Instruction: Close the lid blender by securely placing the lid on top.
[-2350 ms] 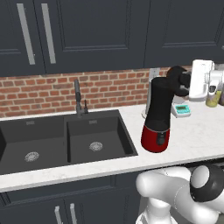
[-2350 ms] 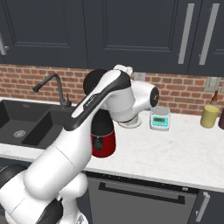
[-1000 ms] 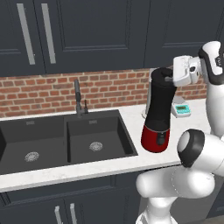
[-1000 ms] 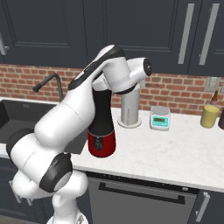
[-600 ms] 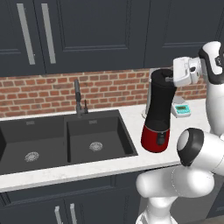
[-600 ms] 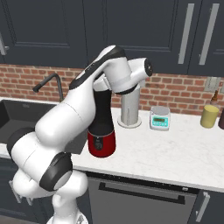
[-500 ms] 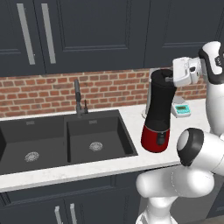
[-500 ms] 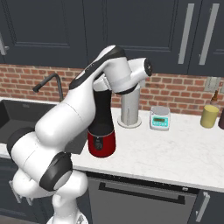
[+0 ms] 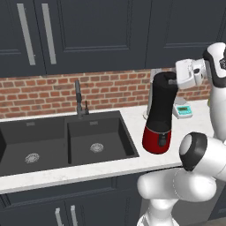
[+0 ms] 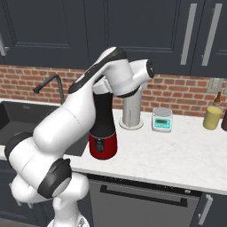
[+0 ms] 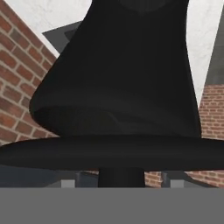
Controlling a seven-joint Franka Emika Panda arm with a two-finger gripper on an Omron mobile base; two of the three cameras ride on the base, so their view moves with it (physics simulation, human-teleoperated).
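Hand view: my pincer's state I cannot tell; the lid (image 11: 112,153) hangs just over the blender (image 11: 118,74) rim, seemingly not seated; lowering and letting go remain.

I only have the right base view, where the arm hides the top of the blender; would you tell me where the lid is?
Observer: In the hand view the lid is a flat black disc just above the wide mouth of the blender, with the jar spreading out beneath it.
Operator: Thank you. Is the gripper at the jar's top?
Observer: Yes. In the left base view the gripper reaches in from the right, level with the top of the blender.
Operator: Is it holding the lid?
Observer: A dark stem runs from the lid's top side toward the hand, but the fingertips are not visible, so I cannot tell.
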